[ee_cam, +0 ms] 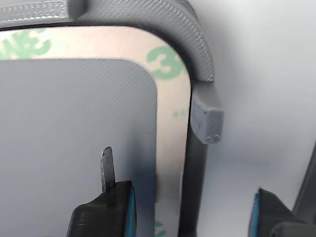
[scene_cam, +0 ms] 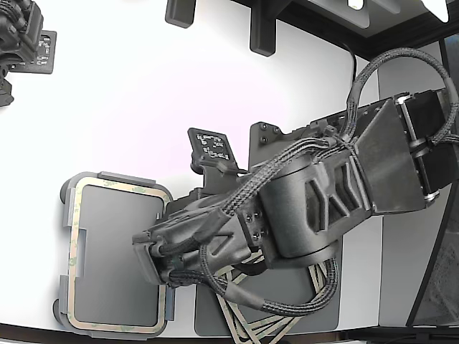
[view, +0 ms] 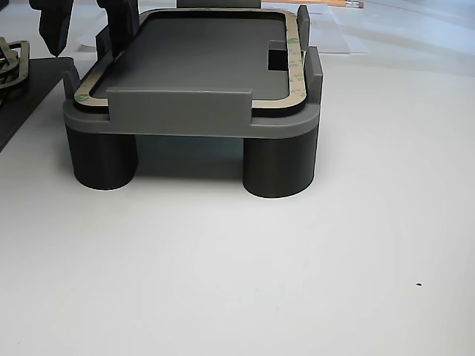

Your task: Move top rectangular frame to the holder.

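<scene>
The top rectangular frame (scene_cam: 115, 188), thin and beige with green blotches, lies flat inside the light grey holder (scene_cam: 66, 215) at the exterior view's lower left. In the wrist view the frame (ee_cam: 172, 113) follows the holder's rounded corner wall (ee_cam: 197, 44) next to a raised tab (ee_cam: 207, 118). My gripper (scene_cam: 159, 259) hangs over the holder's edge nearest the arm. Its jaws stand wide apart, one finger (ee_cam: 106, 168) over the holder's floor and the other (ee_cam: 269, 215) outside the wall, and hold nothing. The other view shows the frame (view: 295, 52) seated in the holder (view: 185, 119), with my gripper (view: 85, 30) above the left side.
A darker grey mat (scene_cam: 215, 315) with several alike frames (scene_cam: 251, 326) lies under my arm; these frames also show in the other view (view: 11, 63). A tag marker (scene_cam: 211, 147) stands behind the gripper. A second arm (scene_cam: 21, 36) sits at the exterior view's top left.
</scene>
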